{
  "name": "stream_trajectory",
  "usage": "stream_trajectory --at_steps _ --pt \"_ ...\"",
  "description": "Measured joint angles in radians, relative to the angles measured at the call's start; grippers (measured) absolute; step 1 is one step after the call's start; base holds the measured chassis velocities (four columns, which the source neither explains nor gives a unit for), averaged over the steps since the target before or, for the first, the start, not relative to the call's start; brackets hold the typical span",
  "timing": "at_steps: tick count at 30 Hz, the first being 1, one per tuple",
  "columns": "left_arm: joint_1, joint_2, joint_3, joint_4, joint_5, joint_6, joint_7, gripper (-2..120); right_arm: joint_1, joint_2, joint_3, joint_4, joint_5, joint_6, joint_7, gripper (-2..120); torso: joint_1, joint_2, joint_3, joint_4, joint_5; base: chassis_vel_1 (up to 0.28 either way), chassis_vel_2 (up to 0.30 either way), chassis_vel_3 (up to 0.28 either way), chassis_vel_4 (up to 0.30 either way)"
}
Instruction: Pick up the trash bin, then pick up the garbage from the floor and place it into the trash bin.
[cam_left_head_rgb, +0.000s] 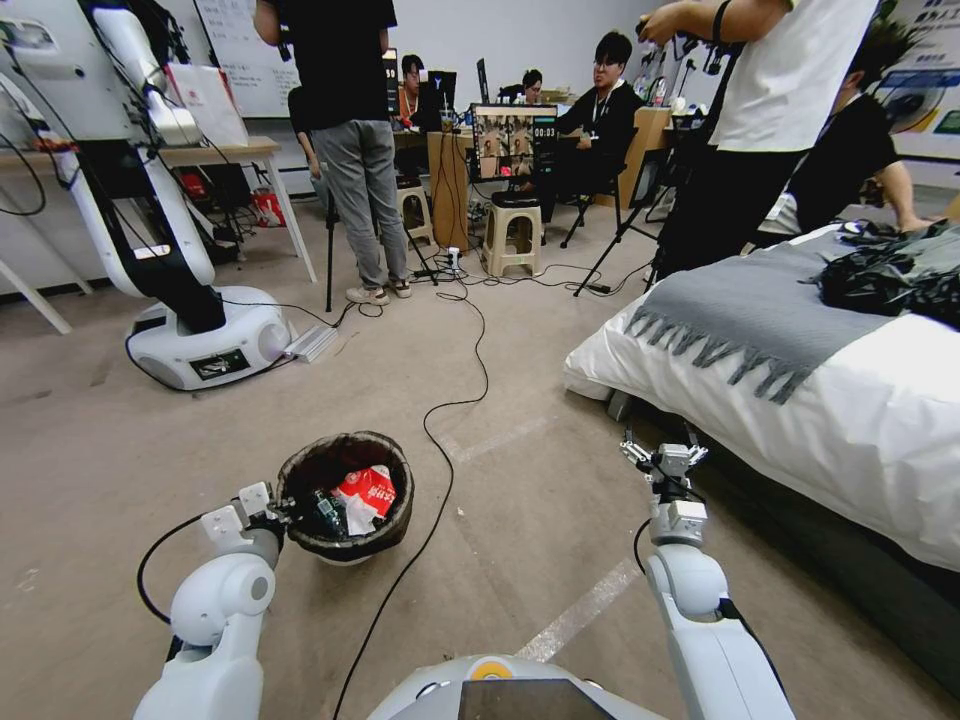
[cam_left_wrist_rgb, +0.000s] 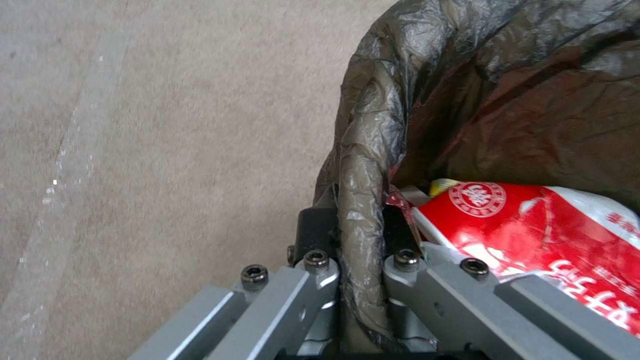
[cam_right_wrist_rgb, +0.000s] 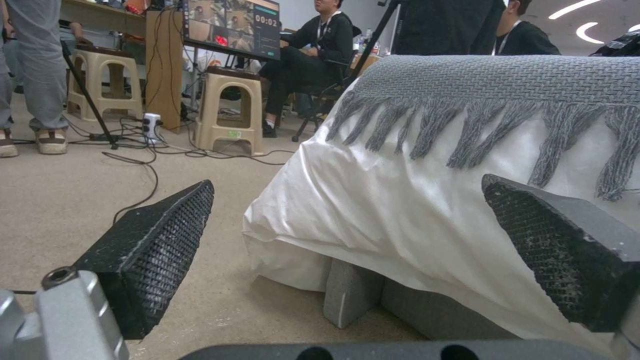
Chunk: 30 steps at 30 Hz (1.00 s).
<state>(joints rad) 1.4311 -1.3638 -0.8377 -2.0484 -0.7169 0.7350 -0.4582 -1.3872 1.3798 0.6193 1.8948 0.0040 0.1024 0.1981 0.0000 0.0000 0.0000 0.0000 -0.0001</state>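
Note:
The trash bin (cam_left_head_rgb: 345, 495), a small white bucket with a dark bag folded over its rim, is at lower left in the head view. My left gripper (cam_left_head_rgb: 283, 512) is shut on the near-left rim. The left wrist view shows one finger outside and one inside the bag-covered rim (cam_left_wrist_rgb: 363, 210). Garbage lies inside the bin: a red-and-white wrapper (cam_left_head_rgb: 366, 492) (cam_left_wrist_rgb: 533, 225) and a dark scrap (cam_left_head_rgb: 327, 512). My right gripper (cam_left_head_rgb: 664, 458) hangs open low over the floor beside the bed, its pads (cam_right_wrist_rgb: 157, 250) wide apart with nothing between them.
A bed (cam_left_head_rgb: 800, 400) with white bedding and a grey fringed throw (cam_right_wrist_rgb: 493, 85) stands close on the right. A black cable (cam_left_head_rgb: 450, 440) runs across the floor past the bin. Another white robot (cam_left_head_rgb: 190, 320), stools (cam_left_head_rgb: 512, 235), tripods and people stand farther back.

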Motion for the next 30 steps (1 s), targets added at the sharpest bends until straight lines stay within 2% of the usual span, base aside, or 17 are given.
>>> stream_trajectory --at_steps 6,14,19,21,23,25,26,29,30 --pt "-0.007 -0.003 0.001 0.044 -0.011 0.001 -0.019 0 -0.002 0.006 -0.008 -0.006 -0.01 0.001 0.001 100 0.0 0.0 0.0 0.0 -0.0001 0.0 0.0 0.0 0.0" --pt "-0.008 0.004 0.002 0.059 -0.046 0.001 -0.049 0 -0.003 0.006 -0.015 -0.014 -0.016 0.002 0.002 100 0.0 0.0 0.0 0.0002 0.0002 0.0 0.0 0.0 0.0" --pt "-0.019 0.007 0.003 0.073 -0.056 0.001 -0.067 11 -0.005 0.007 -0.02 -0.017 -0.019 0.002 0.002 100 0.0 0.0 0.0 -0.0001 0.0001 0.0 0.0 0.0 0.0" --pt "-0.025 0.006 0.006 0.081 -0.056 0.001 -0.072 23 -0.005 0.008 -0.024 -0.02 -0.022 0.002 0.003 100 0.0 0.0 0.0 0.0 0.0001 0.0 0.0 0.0 0.0" --pt "-0.026 0.006 0.007 0.084 -0.056 0.001 -0.073 26 -0.004 0.009 -0.025 -0.02 -0.022 0.002 0.003 100 0.0 0.0 0.0 0.0 0.0002 0.0 0.0 0.0 0.0" --pt "-0.028 0.004 0.007 0.09 -0.056 0.001 -0.074 36 -0.003 0.009 -0.028 -0.021 -0.023 0.002 0.003 100 0.0 0.0 0.0 0.0001 0.0001 0.0 0.0 0.0 0.0" --pt "-0.028 0.004 0.007 0.09 -0.056 0.001 -0.074 36 -0.003 0.009 -0.028 -0.021 -0.023 0.002 0.003 100 0.0 0.0 0.0 0.0001 0.0001 0.0 0.0 0.0 0.0" --pt "-0.024 0.005 0.006 0.07 -0.044 0.001 -0.073 51 -0.001 0.008 -0.03 -0.025 -0.024 0.002 0.004 100 0.0 0.0 0.0 0.0 -0.0003 0.0 0.0 0.0 0.0" --pt "-0.024 0.005 0.006 0.07 -0.044 0.001 -0.073 51 -0.001 0.008 -0.03 -0.025 -0.024 0.002 0.004 100 0.0 0.0 0.0 0.0 -0.0003 0.0 0.0 0.0 0.0"
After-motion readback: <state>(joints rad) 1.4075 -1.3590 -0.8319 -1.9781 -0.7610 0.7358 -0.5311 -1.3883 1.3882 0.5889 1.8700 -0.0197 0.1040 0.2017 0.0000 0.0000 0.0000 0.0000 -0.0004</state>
